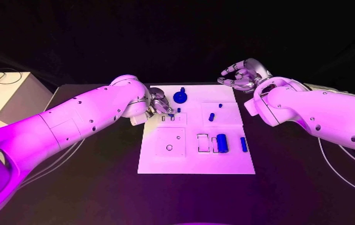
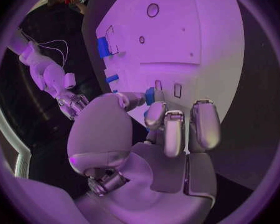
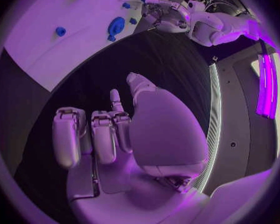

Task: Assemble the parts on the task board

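Observation:
The white task board (image 1: 196,158) lies in the middle of the table. My left hand (image 1: 158,106) is low over its left part, by two small slots (image 2: 167,87). Thumb and a finger pinch a small blue part (image 2: 150,95). On the board lie a blue gear (image 1: 180,97), a small peg (image 1: 220,105), another peg (image 1: 212,116), a thick blue cylinder (image 1: 222,143) and a thinner one (image 1: 243,144). My right hand (image 1: 244,76) hovers off the board's far right corner, fingers loosely curved and apart, holding nothing. The gear (image 3: 116,26) is also in the right wrist view.
The board (image 2: 196,40) carries outlined recesses and round holes (image 1: 169,147) on its near left. Black table (image 1: 296,158) surrounds it on all sides. A pale box (image 1: 15,94) stands off the table's far left corner. Cables (image 1: 333,161) trail beside my right arm.

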Motion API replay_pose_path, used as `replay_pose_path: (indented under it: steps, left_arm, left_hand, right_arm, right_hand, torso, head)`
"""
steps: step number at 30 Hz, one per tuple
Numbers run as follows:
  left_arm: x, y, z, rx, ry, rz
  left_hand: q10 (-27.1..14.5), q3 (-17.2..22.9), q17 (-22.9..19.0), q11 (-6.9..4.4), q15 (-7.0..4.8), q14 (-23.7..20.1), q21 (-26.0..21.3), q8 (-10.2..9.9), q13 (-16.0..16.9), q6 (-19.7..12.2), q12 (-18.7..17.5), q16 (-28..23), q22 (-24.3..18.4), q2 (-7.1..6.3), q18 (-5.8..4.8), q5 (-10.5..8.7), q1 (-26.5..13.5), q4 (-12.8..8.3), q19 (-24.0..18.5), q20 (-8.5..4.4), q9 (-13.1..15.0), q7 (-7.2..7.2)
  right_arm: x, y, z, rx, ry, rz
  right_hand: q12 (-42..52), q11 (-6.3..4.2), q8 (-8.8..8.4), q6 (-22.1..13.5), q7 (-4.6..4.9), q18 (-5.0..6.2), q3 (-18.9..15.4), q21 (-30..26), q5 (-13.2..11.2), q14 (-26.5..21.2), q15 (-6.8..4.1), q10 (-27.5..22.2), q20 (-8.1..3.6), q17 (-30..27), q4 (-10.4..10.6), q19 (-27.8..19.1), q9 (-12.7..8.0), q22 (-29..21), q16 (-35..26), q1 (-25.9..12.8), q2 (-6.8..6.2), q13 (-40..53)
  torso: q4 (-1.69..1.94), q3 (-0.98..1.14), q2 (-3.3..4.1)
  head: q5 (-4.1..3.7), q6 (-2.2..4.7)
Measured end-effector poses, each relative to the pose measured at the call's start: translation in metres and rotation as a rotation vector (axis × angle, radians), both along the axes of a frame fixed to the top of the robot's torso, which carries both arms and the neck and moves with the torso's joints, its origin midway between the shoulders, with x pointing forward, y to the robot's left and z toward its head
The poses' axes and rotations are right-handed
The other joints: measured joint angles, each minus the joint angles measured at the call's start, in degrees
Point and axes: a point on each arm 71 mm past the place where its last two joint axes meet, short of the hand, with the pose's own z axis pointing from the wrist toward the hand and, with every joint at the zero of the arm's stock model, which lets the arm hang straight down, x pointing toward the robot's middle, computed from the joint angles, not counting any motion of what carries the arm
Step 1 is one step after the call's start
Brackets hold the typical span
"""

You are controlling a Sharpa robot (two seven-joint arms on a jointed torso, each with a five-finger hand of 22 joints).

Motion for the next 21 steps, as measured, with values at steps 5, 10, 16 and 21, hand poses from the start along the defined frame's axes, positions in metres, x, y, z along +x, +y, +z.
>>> replay_pose_path:
  steps: [5, 10, 16, 21]
  left_arm:
    - [0.000, -0.003, 0.000, 0.004, -0.008, -0.002]
    - [-0.001, -0.006, -0.002, 0.022, -0.021, -0.009]
    - [-0.004, -0.011, -0.005, 0.051, -0.042, -0.026]
    - [-0.005, -0.012, -0.007, 0.074, -0.061, -0.036]
  left_hand:
    - [0.11, -0.22, 0.00, -0.10, 0.00, 0.00, 0.00, 0.13, 0.05, 0.00, 0.00, 0.00, 0.27, 0.03, 0.00, 0.49, -0.32, -0.22, 0.03, -0.02, 0.00, 0.00]
    - [0.40, -0.22, 0.00, -0.39, 0.00, 0.00, 0.00, 0.28, 0.16, 0.21, 0.00, 0.00, 0.37, 0.03, 0.00, 0.68, -0.33, -0.22, 0.21, -0.20, 0.00, 0.20]
    - [0.40, -0.22, 0.00, -0.39, 0.00, 0.00, 0.00, 0.61, 0.16, 0.22, 0.00, 0.00, 0.47, -0.42, -0.90, 0.68, -0.78, -0.22, 0.21, -0.20, 0.02, 0.20]
    - [0.40, -0.22, 0.00, -0.39, 0.00, 0.00, 0.00, 0.61, 0.16, 0.23, 0.00, 0.00, 0.47, -0.50, -0.90, 0.93, -0.86, -0.22, 0.21, -0.20, 0.10, 0.18]
  right_arm:
    - [0.000, -0.001, 0.000, -0.001, 0.001, -0.001]
    - [0.000, -0.001, -0.001, -0.002, 0.002, -0.001]
    - [0.000, -0.001, -0.001, -0.003, 0.005, 0.000]
    - [0.000, -0.001, -0.002, -0.003, 0.007, 0.000]
  right_hand:
    - [0.00, 0.00, 0.00, 0.00, 0.00, 0.00, 0.00, 0.00, 0.31, 0.00, 0.00, 0.00, 0.00, 0.00, 0.00, 0.00, 0.00, 0.00, 0.00, 0.00, 0.00, 0.00]
    - [0.00, 0.00, 0.00, 0.00, 0.00, 0.00, 0.00, 0.00, 0.55, 0.00, 0.00, 0.00, 0.00, 0.00, 0.00, 0.00, 0.00, -0.01, 0.00, 0.00, 0.00, 0.00]
    - [0.00, 0.00, 0.00, 0.00, 0.00, 0.00, 0.00, 0.00, 0.55, 0.00, 0.00, 0.00, 0.00, 0.00, 0.00, 0.00, -0.05, -0.01, 0.00, 0.00, 0.00, 0.00]
    - [0.00, 0.00, 0.00, 0.00, 0.00, 0.00, 0.00, 0.00, 0.55, 0.00, 0.00, 0.00, 0.00, 0.00, 0.00, 0.00, -0.05, -0.02, 0.00, 0.00, 0.00, 0.00]
  torso:
    - [-0.07, 0.00, 0.02]
    - [-0.08, -0.04, 0.08]
    - [-0.09, -0.07, 0.13]
    - [-0.10, -0.09, 0.14]
  head:
    - [0.13, 0.01]
    - [0.25, 0.01]
    - [0.31, -0.22]
    - [0.36, -0.40]
